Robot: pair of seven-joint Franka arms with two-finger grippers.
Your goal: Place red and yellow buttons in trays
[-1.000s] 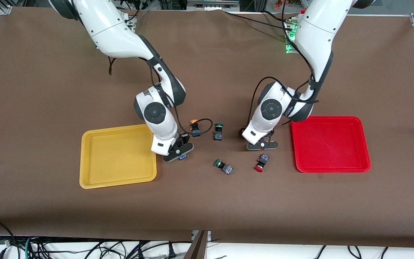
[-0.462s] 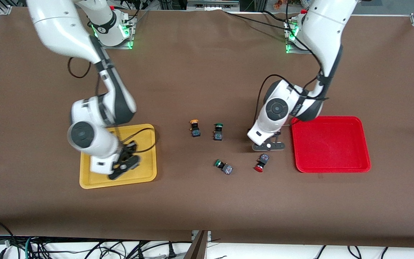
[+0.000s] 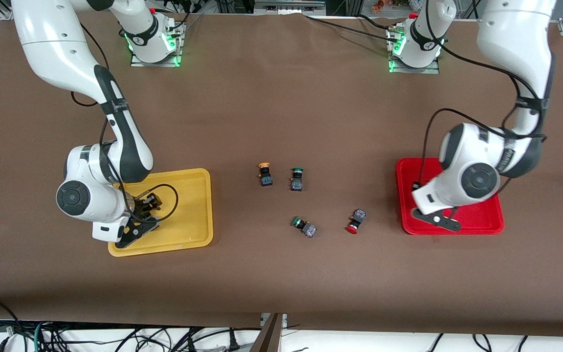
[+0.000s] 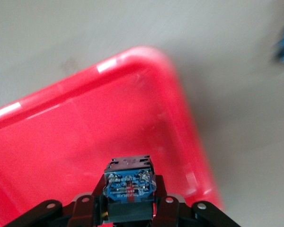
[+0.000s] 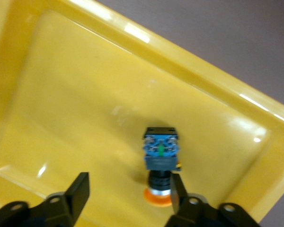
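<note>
While over trays [image 3: 494, 222]: left hand [image 4: 128, 208] gripping button [image 4: 128, 184], right hand [image 5: 128, 194] open.

Two green-capped switches on brown table cover [image 3: 281, 98]. One tipped-over green button [image 3: 297, 179] just beside the orange-capped button [image 3: 264, 174], toward left arm's end. Other green button [image 3: 304, 226] lies tipped over, nearer the front camera than that orange-capped one.

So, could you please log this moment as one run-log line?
right gripper: open over yellow tray, yellow button released | left gripper: shut on button over red tray
</note>
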